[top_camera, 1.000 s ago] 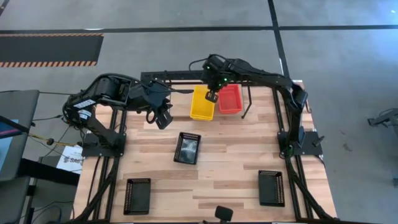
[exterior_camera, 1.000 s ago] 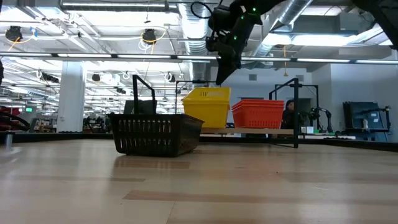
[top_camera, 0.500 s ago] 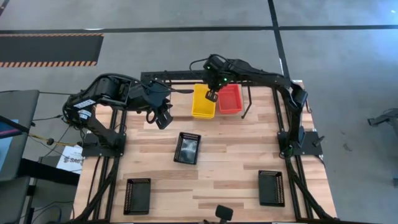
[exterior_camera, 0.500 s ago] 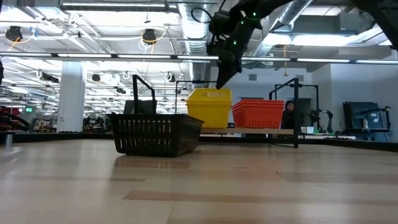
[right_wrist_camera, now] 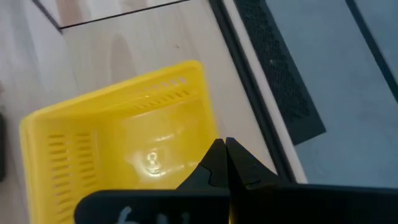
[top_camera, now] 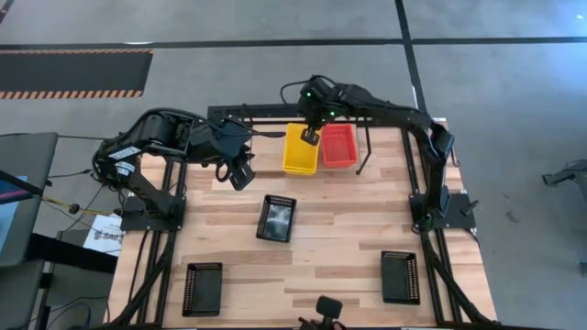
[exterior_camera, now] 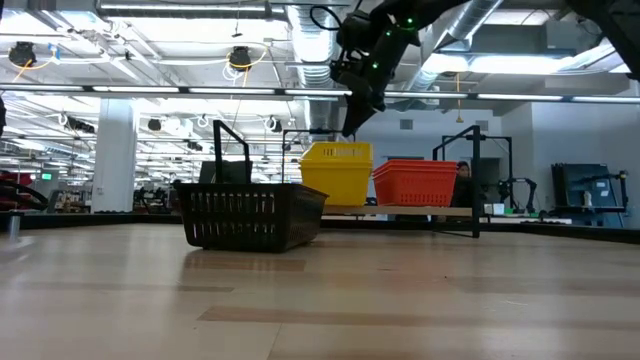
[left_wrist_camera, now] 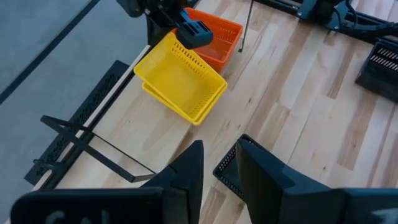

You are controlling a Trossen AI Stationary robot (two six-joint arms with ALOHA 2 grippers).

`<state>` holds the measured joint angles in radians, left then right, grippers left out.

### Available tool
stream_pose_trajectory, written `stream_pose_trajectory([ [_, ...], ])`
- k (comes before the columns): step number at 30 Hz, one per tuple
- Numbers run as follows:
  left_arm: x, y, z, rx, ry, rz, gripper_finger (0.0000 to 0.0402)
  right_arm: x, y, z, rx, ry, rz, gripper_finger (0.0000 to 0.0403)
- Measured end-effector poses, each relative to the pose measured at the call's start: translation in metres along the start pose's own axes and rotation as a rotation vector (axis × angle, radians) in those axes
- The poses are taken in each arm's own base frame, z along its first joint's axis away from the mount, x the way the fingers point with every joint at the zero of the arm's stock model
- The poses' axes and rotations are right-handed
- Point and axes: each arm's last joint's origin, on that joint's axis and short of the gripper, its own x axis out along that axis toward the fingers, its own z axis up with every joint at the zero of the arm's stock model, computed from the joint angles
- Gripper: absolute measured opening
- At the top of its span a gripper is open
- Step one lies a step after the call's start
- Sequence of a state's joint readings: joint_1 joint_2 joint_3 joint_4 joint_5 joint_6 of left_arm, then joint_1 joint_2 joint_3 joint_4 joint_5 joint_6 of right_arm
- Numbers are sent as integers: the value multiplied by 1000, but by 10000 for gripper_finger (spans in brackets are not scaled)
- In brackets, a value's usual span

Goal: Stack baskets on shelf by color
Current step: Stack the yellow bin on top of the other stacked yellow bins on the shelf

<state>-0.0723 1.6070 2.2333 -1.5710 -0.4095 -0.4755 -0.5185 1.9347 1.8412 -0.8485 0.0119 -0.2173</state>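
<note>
We note two stacks of baskets side by side at the tabletop's 12 o'clock edge. One basket lies at centre. Two more sit apart at 7 o'clock and 5 o'clock. Right claw hangs over the left-hand stack.

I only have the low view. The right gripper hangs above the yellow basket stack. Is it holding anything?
Observer: No. In its wrist view the right gripper is shut on nothing, above the yellow baskets.
Operator: How many black baskets are left on the table? I see one.
Observer: Three in the high view: the centre basket, the near-left basket and the near-right basket.
Operator: Where is the left arm?
Observer: The left gripper hovers left of the yellow baskets, holding nothing.
</note>
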Motion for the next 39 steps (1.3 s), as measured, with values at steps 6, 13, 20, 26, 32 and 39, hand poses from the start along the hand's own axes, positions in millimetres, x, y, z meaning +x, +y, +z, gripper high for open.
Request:
stream_pose_trajectory([
  [6, 0, 0, 0, 0, 0, 0, 84, 4, -7, -5, 42, 12, 1, 0],
  [13, 0, 0, 0, 0, -3, 5, 84, 14, -1, -13, 34, 44, 17, 0],
  [20, 0, 0, 0, 0, -3, 5, 84, 21, 0, -21, 51, 77, 21, 0],
  [26, 0, 0, 0, 0, -3, 5, 84, 20, 26, -17, 31, 62, 185, 0],
  [32, 0, 0, 0, 4, -3, 5, 84, 35, 60, -18, -66, 115, 259, 0],
  [39, 0, 0, 0, -1, -3, 5, 84, 64, 56, -23, -101, 150, 203, 0],
])
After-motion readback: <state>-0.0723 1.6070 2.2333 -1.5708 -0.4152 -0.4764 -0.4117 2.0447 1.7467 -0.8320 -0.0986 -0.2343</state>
